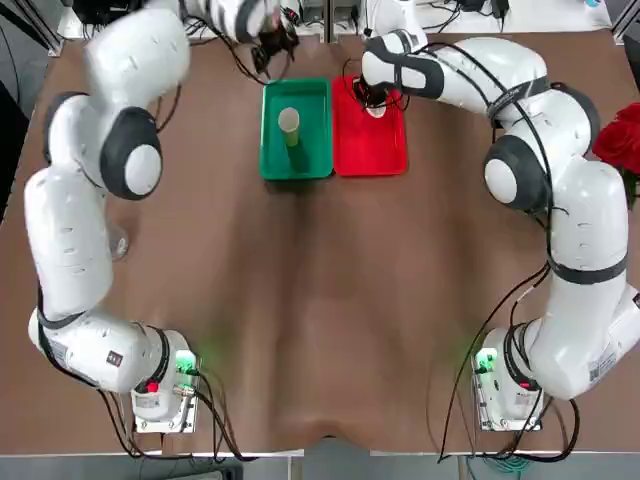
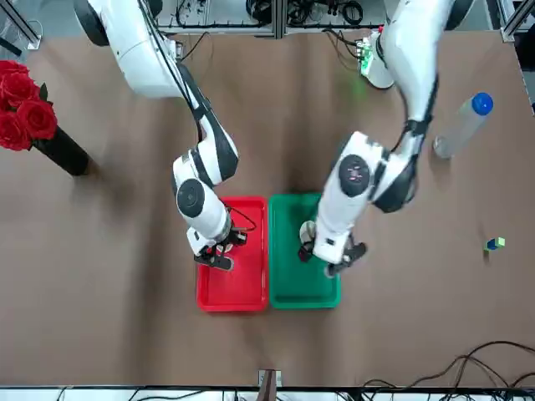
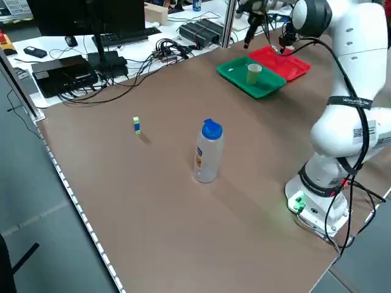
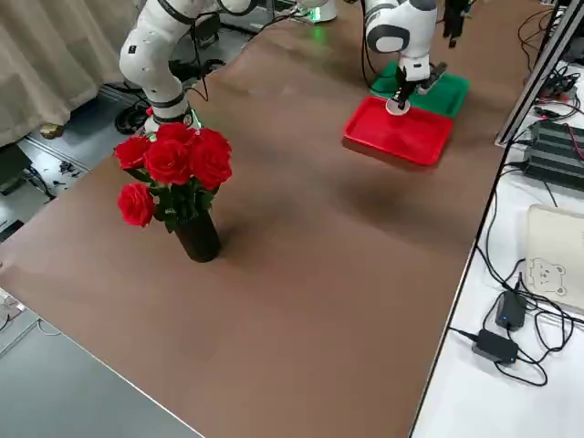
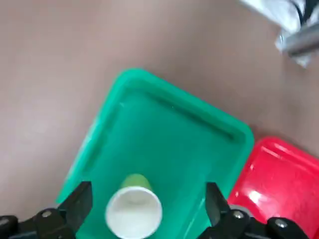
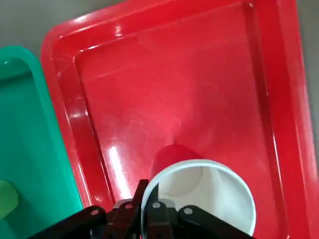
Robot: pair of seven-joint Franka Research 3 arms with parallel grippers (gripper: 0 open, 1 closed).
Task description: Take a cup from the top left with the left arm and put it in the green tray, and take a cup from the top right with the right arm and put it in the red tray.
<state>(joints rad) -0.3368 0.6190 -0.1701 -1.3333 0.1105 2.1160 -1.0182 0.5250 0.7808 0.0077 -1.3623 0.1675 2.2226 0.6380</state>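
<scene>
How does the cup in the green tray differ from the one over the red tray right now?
The green paper cup stands free and upright in the green plastic tray, under the open left claw. The red paper cup has its rim pinched by the shut right claw over the red plastic tray; whether it touches the floor is unclear. Both are white inside, mouths up.

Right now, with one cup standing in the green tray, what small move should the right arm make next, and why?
Probably open the right gripper and lift away. It is shut on the rim of the red cup, which is already over the red tray. The green cup stands free in the green tray, and the left gripper is open above it.
</scene>
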